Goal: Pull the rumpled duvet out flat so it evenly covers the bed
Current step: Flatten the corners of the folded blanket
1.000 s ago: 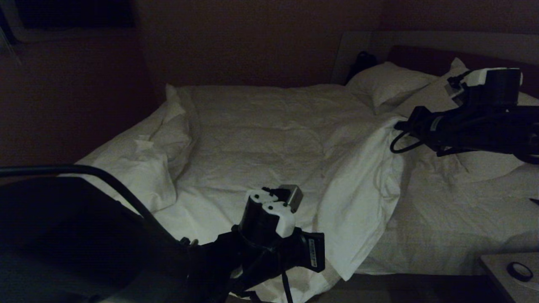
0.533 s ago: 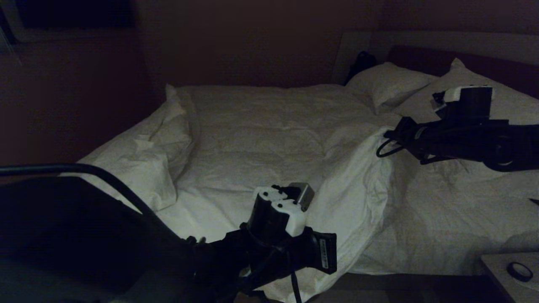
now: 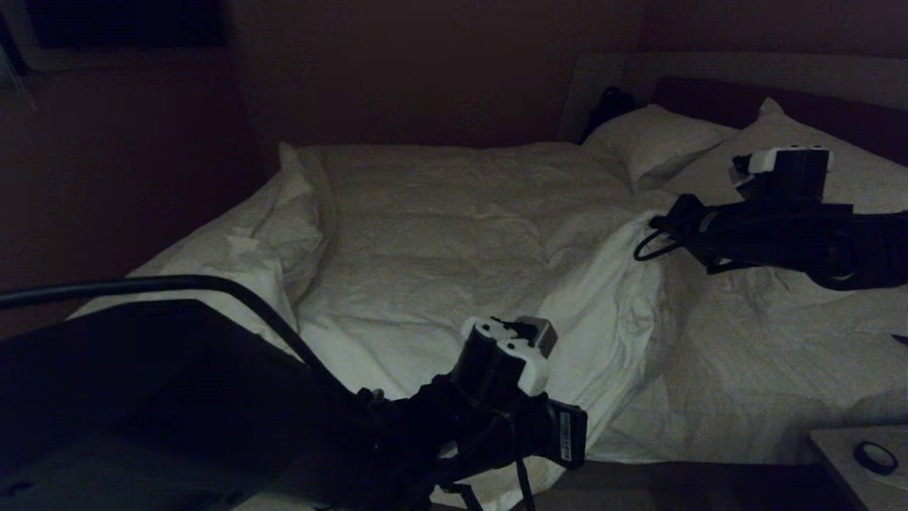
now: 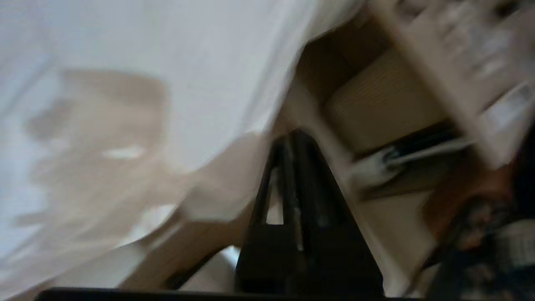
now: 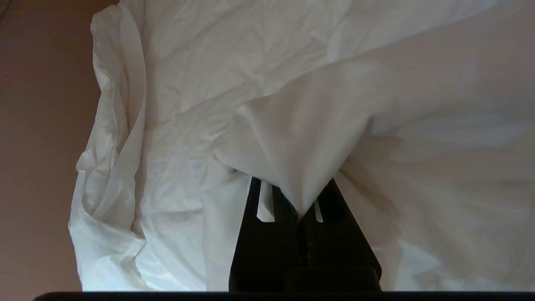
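The white, creased duvet (image 3: 440, 234) lies across the bed (image 3: 766, 397), bunched along the left side and folded back in a thick flap (image 3: 610, 333) near the middle. My right gripper (image 5: 299, 209) is shut on a pinched peak of that flap, held a little above the bed. In the head view it sits at the flap's upper end (image 3: 663, 223). My left gripper (image 4: 291, 140) is shut, low by the bed's near edge, with duvet cloth (image 4: 167, 83) hanging beside it. No cloth shows between its tips. Its wrist (image 3: 504, 362) stands at the bottom centre.
Two white pillows (image 3: 652, 142) (image 3: 858, 177) rest against the dark headboard (image 3: 709, 92). A dark object (image 3: 610, 106) sits by the headboard's far corner. A bedside table (image 3: 837, 454) with a black ring (image 3: 875, 458) stands at the lower right.
My left arm has slid right along the bed's near edge. My right gripper has come down and leftward with the duvet flap, which now hangs lower.
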Robot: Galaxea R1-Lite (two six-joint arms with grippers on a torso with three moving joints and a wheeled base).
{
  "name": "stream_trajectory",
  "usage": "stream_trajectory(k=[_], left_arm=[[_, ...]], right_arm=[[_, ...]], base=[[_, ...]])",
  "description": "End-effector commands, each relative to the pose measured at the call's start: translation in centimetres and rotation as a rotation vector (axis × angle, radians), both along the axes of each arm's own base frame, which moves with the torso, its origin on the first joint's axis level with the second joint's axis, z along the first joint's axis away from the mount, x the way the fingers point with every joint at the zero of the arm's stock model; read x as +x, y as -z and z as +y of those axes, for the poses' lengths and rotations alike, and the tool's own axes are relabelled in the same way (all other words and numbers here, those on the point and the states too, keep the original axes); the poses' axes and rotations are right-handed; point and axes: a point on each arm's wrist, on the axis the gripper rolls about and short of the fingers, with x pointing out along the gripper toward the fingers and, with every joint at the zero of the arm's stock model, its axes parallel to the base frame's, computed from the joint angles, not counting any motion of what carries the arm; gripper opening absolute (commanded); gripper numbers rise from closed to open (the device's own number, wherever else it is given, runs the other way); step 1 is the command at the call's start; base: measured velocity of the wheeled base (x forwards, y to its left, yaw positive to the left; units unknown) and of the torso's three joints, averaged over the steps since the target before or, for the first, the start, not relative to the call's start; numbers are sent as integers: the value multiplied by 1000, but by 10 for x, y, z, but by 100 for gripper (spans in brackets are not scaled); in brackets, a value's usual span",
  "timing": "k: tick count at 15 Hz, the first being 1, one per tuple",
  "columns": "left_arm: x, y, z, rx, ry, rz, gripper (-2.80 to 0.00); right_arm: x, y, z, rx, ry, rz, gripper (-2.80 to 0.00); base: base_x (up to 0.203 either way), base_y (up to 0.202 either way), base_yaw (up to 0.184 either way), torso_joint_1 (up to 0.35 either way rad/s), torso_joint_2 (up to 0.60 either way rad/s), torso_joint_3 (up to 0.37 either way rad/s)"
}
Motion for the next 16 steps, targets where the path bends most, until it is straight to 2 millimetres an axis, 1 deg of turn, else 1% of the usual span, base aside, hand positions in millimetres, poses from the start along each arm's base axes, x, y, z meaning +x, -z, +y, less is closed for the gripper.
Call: stream_trajectory(k=[1, 2, 3, 4, 6, 8, 10, 11, 13, 16], left_arm=[[1, 7, 3, 38, 7, -16, 0], [2, 8, 3, 42, 7, -19, 0], [3, 10, 4, 80, 21, -65, 0], [5, 14, 4, 155, 22, -150, 0], [11, 20, 4, 244, -11, -238, 0], [12, 20, 4, 251, -14, -243, 0], [16, 28, 4, 333, -15, -317, 0], [17, 28, 4, 338, -20, -327, 0], [24, 34, 2, 425, -72, -425, 0], [33, 44, -3, 462, -123, -517, 0]], right_arm=[[-2, -7, -1, 4, 1, -21, -280], [-2, -8, -1, 4, 2, -23, -280], [-1, -13, -2, 4, 9, -41, -280], [0, -13, -3, 3, 14, -43, -280], [1, -15, -4, 5, 20, -47, -280], [1, -15, -5, 7, 21, -48, -280], [0, -20, -6, 18, 29, -57, -280], [0, -20, -6, 18, 30, -56, -280], [0, -21, -6, 23, 32, -42, -280], [-1, -23, -6, 46, 36, -14, -280]], base=[[0, 0, 0, 0, 0, 0], [0, 0, 0, 0, 0, 0], [0, 0, 0, 0, 0, 0], [0, 0, 0, 0, 0, 0], [0, 0, 0, 0, 0, 0], [0, 0, 0, 0, 0, 0], [0, 0, 0, 0, 0, 0], [0, 0, 0, 0, 0, 0], [0, 0, 0, 0, 0, 0], [0, 0, 0, 0, 0, 0]])
